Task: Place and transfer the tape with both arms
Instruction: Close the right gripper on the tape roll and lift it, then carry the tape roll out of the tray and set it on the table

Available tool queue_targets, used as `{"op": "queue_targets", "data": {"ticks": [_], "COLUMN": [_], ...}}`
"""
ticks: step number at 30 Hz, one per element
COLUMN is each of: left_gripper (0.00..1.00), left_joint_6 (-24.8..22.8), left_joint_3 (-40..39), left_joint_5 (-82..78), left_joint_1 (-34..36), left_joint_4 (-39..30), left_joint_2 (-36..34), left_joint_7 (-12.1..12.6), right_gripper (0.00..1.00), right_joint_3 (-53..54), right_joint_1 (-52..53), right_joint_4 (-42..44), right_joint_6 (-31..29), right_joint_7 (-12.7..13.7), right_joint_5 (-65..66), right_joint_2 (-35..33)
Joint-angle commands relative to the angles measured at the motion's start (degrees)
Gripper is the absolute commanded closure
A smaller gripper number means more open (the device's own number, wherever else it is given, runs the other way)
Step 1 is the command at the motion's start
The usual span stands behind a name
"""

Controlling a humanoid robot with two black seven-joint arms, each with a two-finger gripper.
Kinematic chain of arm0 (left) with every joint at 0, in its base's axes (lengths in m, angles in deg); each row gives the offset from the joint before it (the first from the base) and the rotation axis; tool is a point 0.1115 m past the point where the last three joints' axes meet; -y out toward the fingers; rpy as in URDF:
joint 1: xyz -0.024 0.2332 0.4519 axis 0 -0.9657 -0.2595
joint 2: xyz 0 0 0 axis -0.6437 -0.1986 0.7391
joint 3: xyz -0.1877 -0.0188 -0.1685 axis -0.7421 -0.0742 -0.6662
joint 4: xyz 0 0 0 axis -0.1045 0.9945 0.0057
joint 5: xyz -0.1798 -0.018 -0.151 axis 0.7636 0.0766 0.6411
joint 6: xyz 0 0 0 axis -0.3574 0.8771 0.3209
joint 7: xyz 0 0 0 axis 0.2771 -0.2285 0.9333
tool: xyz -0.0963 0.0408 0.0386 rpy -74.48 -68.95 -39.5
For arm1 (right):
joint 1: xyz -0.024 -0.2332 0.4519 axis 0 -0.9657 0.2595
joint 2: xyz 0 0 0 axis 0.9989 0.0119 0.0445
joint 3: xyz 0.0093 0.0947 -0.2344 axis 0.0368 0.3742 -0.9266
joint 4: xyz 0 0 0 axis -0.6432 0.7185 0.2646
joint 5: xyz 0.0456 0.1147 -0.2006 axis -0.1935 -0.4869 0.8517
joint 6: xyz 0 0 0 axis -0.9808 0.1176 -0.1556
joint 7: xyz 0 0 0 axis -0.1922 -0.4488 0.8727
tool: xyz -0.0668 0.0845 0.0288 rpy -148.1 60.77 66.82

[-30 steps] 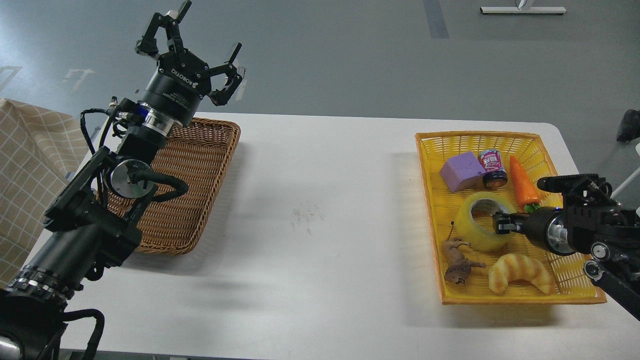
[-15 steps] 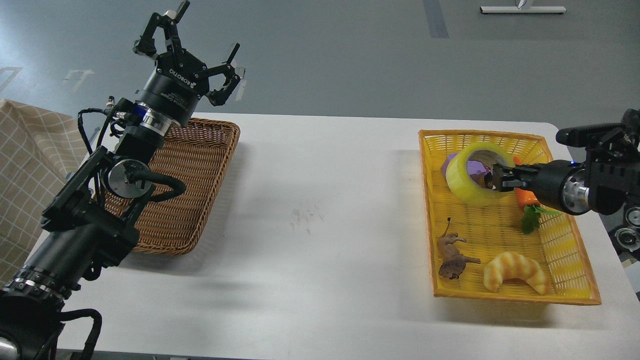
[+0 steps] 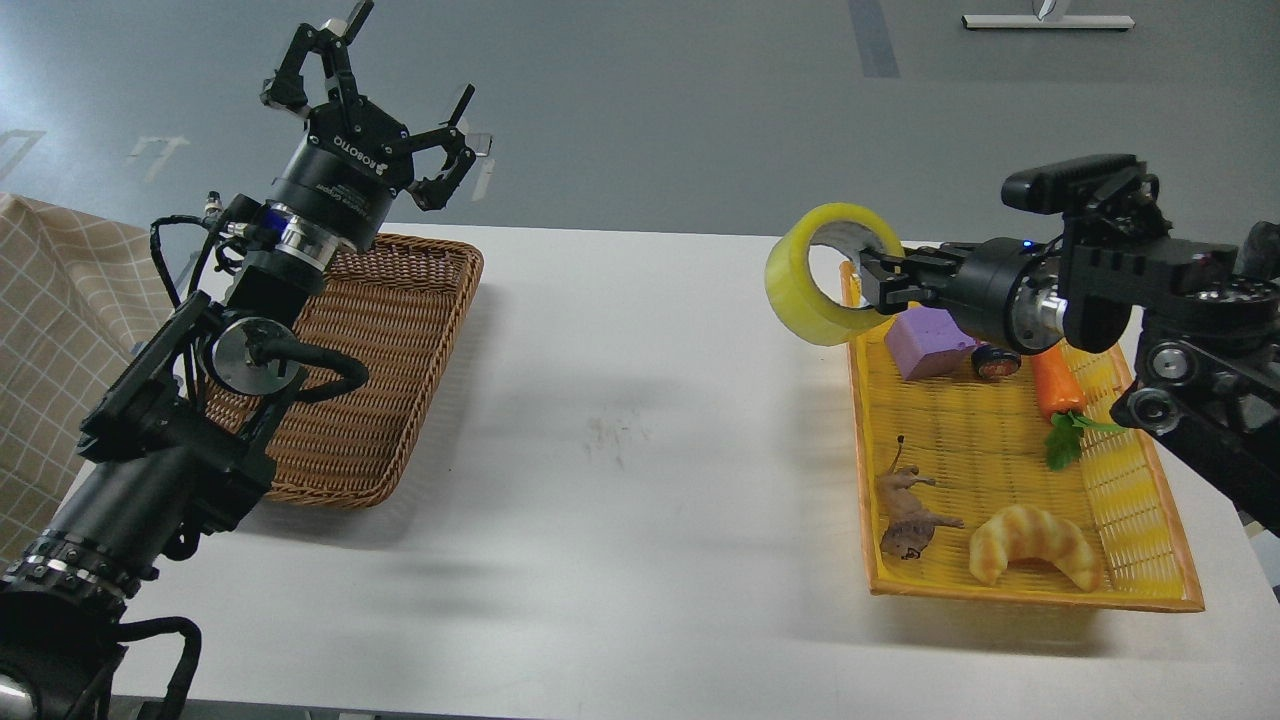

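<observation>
The tape is a translucent yellow roll with a pale core. It hangs in the air above the left rim of the yellow basket, tilted on edge with its hole facing me. My right gripper is shut on the roll's right wall, one finger inside the core. My left gripper is open and empty, fingers spread, raised above the far end of the brown wicker basket.
The yellow basket holds a purple block, a small can, a toy carrot, a brown animal figure and a croissant toy. A checked cloth lies at the left. The white table lies between the baskets.
My right gripper has lifted the tape out of the yellow basket, up and to the left. The left arm has barely moved.
</observation>
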Motion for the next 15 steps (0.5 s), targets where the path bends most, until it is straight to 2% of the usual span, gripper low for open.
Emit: {"op": "queue_targets", "data": {"ticks": [1,15], "left_gripper": [0.02,0.02], "left_joint_6": [0.0,0.0], "left_joint_3": [0.0,0.0], "left_joint_5": [0.0,0.0], "left_joint_1": [0.0,0.0], "left_joint_4": [-0.1,-0.3], "left_joint_2": [0.1,0.3], "left_joint_7": [0.1,0.1], "right_gripper": [1.00,1.00], "right_joint_3": [-3.3,-13.5], "right_joint_1": [2.2,7.9], "right_joint_4": [4.8,22.1], "right_joint_6": [0.0,0.0], "right_joint_7": [0.0,0.3], "right_joint_5": [0.2,0.2], "right_joint_2": [5.6,23.8]}}
